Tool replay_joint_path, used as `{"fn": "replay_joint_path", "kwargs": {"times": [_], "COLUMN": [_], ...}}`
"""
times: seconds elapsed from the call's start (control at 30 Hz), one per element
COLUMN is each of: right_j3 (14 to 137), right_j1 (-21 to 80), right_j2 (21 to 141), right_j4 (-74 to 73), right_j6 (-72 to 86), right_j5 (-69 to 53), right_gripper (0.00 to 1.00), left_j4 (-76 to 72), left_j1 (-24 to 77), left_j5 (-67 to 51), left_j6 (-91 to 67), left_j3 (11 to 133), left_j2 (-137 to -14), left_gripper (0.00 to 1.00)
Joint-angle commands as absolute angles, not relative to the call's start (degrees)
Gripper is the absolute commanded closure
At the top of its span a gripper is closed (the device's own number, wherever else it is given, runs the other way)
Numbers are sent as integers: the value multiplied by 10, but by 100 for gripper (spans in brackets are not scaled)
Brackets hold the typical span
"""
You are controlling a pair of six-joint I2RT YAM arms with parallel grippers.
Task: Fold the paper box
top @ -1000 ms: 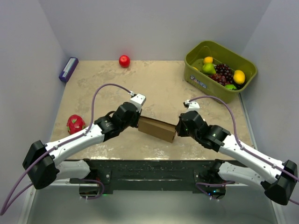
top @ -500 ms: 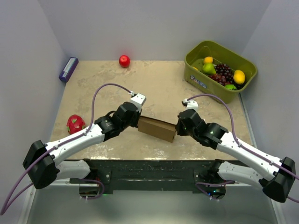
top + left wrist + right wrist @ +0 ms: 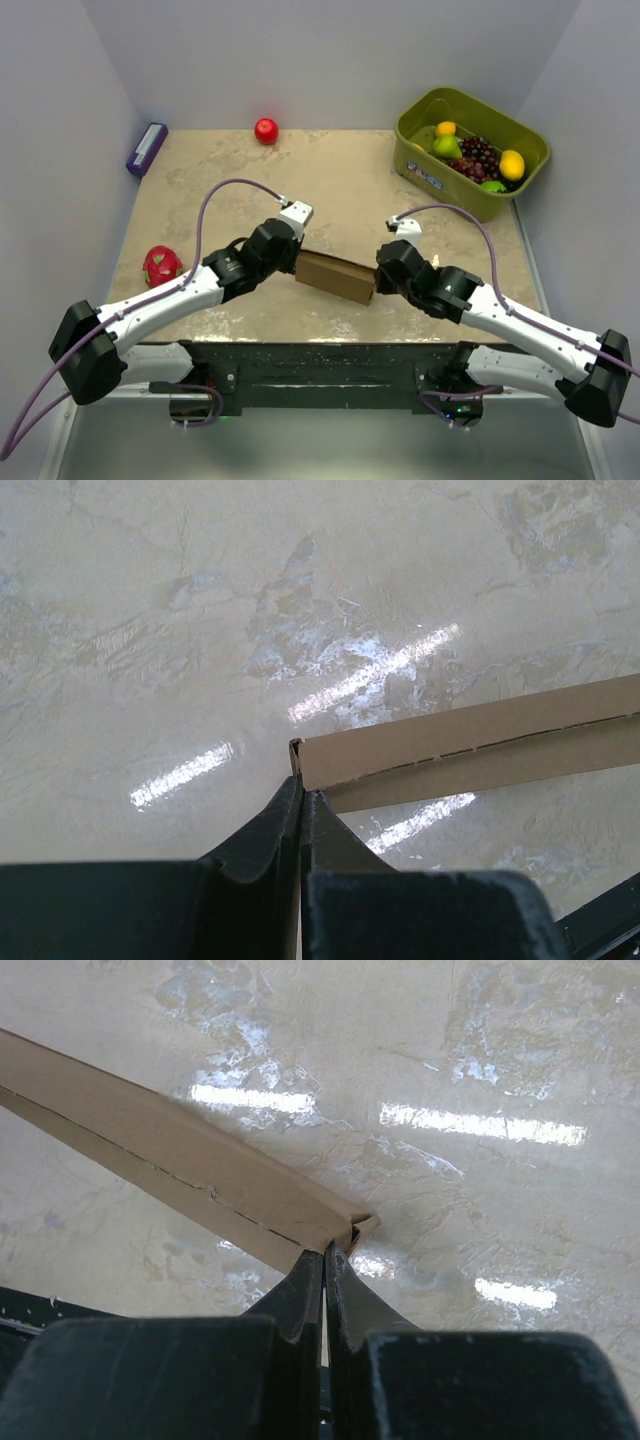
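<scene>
jaws on both arms are pinching fully closed, each biting a thin end of the paper box [image 3: 335, 276], which is spanning the near middle of the marbled table [image 3: 340, 180] between the left gripper [image 3: 300, 785] and the right gripper [image 3: 325, 1255]. the cardboard is looking light, thin and springy, likely bending along its scored lines. taking hold at the end edges by the corners is seeming safest, since a harder squeeze is risking tears.

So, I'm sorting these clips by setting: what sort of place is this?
Probably a robot lab test cell: plain grey walls box in a small table, the left arm and right arm, bolted at its near edge, hold a paper box, and a green bin of fruit stands by.
</scene>
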State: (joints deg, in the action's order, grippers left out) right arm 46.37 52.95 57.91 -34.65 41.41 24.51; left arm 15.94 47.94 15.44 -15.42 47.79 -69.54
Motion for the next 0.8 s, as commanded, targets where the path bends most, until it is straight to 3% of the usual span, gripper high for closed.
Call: {"fn": "replay_joint_path", "kwargs": {"times": [0.0, 0.5, 0.77], "right_j3": [427, 414, 411], "right_j1": [550, 583, 583], "right_j2": [615, 609, 613], "right_j4": [-439, -446, -445], "right_j6": [448, 494, 501], "right_j5": [230, 267, 269], "right_gripper": [100, 100, 100], "left_j4": [209, 192, 185], "left_j1": [490, 490, 490], "left_j5": [135, 106, 94], "left_j6": [-149, -154, -152], "left_j3": [483, 486, 495], "left_j2": [-707, -676, -646], "left_gripper": [100, 100, 74]}}
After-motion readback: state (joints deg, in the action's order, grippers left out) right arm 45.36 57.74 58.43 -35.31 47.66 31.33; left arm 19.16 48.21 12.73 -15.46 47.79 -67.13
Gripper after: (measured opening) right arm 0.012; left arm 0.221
